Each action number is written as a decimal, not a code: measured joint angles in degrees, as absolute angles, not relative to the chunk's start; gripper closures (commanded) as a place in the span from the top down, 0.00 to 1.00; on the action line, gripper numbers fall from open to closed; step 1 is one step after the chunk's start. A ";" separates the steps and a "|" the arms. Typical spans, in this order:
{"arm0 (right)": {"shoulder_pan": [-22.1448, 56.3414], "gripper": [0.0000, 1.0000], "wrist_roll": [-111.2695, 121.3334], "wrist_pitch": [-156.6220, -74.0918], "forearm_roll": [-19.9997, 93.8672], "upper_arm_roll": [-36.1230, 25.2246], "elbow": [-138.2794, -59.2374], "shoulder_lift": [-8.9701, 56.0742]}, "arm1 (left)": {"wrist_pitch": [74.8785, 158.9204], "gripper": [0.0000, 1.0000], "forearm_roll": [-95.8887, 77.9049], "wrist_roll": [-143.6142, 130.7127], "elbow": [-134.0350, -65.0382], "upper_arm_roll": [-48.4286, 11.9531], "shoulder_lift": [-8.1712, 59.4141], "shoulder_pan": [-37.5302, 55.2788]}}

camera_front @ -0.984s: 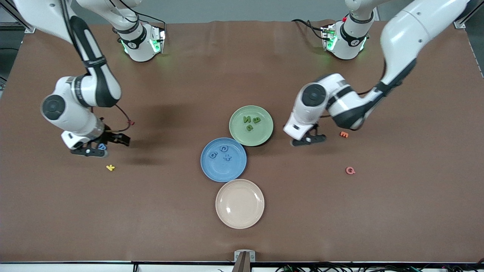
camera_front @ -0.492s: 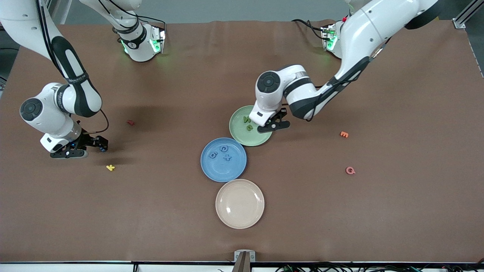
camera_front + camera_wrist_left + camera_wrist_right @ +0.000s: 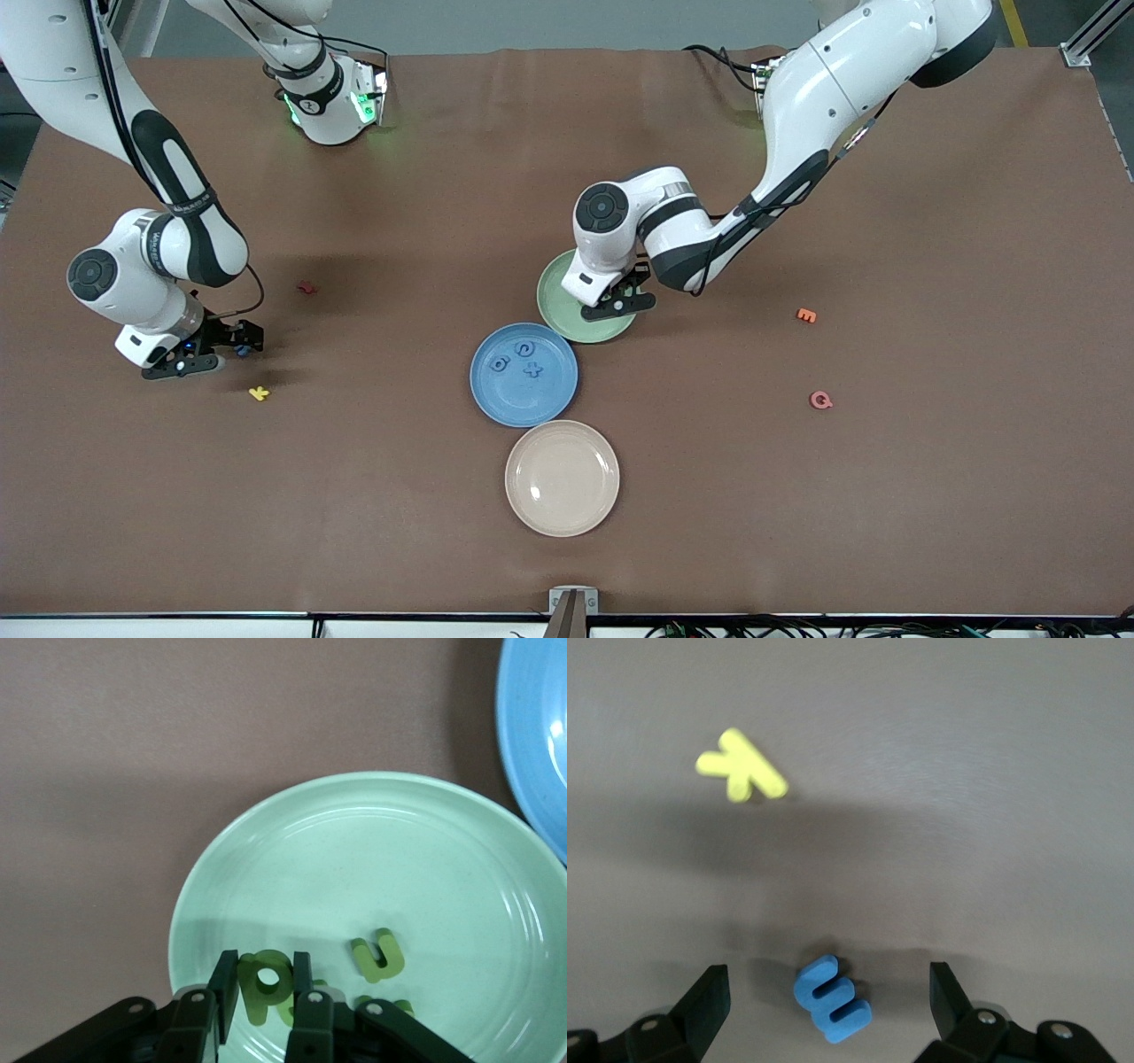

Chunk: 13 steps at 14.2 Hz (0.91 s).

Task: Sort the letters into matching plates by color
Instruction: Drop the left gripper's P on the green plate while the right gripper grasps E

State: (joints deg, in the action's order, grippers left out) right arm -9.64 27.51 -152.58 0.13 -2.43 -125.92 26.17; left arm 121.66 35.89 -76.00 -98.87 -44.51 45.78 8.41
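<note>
My right gripper (image 3: pixel 209 353) hangs with its fingers spread wide over a blue letter (image 3: pixel 834 999) near the right arm's edge of the table (image 3: pixel 886 496); I judge a descent and pinch come next. At the centre, my left gripper (image 3: pixel 263 1008) clamps a green letter (image 3: pixel 264 981) over the green plate (image 3: pixel 443 842), ready to release. The blue plate (image 3: pixel 496 394) has three letters.

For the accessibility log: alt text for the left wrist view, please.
The left tool is shut on a green letter above the pale green plate, where three other green letters already lie. The blue plate shows at the picture's edge.
</note>
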 measured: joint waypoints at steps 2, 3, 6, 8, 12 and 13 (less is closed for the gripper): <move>-10.20 1.00 34.31 -152.17 0.13 -2.44 -125.84 26.57 | 122.98 0.21 35.89 -76.00 -97.77 -43.82 46.55 9.01; -10.41 1.00 35.83 -152.09 0.13 -2.44 -125.78 26.66 | 123.82 0.23 35.89 -76.00 -97.31 -43.04 46.71 9.54; -10.48 0.98 37.17 -151.82 0.04 -2.35 -125.71 26.76 | 126.00 0.33 35.89 -76.00 -96.85 -40.39 46.78 11.61; -10.48 0.93 37.58 -151.76 0.03 -2.28 -125.71 26.80 | 126.27 0.74 35.89 -75.96 -96.33 -39.80 46.79 12.06; -10.48 0.74 38.45 -151.73 0.01 -2.25 -125.70 27.10 | 126.27 0.99 35.90 -75.40 -95.24 -39.64 46.79 12.05; -10.48 0.64 38.67 -151.73 0.00 -2.24 -125.67 27.10 | 126.27 0.99 35.90 -75.39 -95.14 -39.61 46.79 12.04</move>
